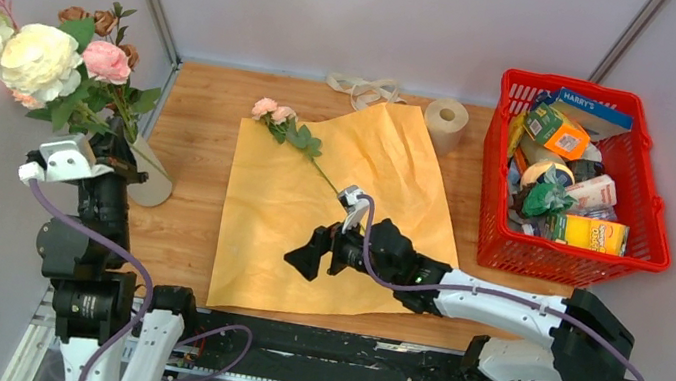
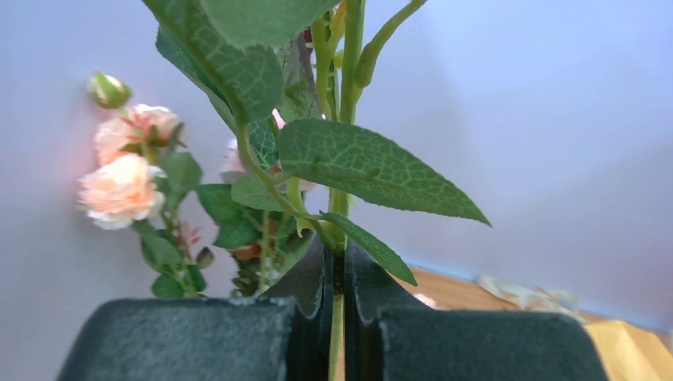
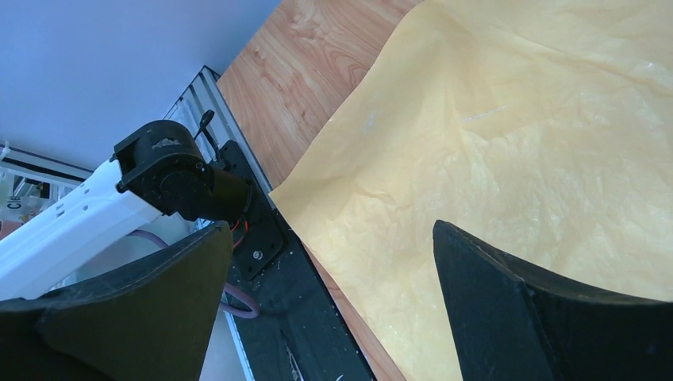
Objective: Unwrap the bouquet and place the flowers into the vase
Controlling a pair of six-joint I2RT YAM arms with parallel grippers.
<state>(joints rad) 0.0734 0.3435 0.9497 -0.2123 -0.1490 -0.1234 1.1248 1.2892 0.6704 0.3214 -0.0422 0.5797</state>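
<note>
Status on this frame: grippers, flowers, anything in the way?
Left gripper shut on flowers, held high. Right gripper open, empty, above paper. One pink stem lies on paper. Vase left of paper; nothing seen blocking.

Yellow-tan paper sheet (image 1: pixel 341 211) spread flat at middle of wooden counter (image 1: pixel 199 109). Single pink rose stem (image 1: pixel 288 127) on sheet's far left corner. Beige ribbon (image 1: pixel 362 86) behind sheet at far edge. Beige toilet paper roll (image 1: pixel 445 121) right of ribbon, just beside sheet's far right corner. Red plastic basket (image 1: pixel 556 262) of packaged goods at right. Beige-grey cylinder vase (image 1: pixel 155 181) at left edge, partly behind left arm. Bunch of pink, cream and brown roses (image 1: pixel 40 60) up at far left, only the cream stem pinched between left jaws. Right jaws, spread wide, over sheet's near part.
</note>
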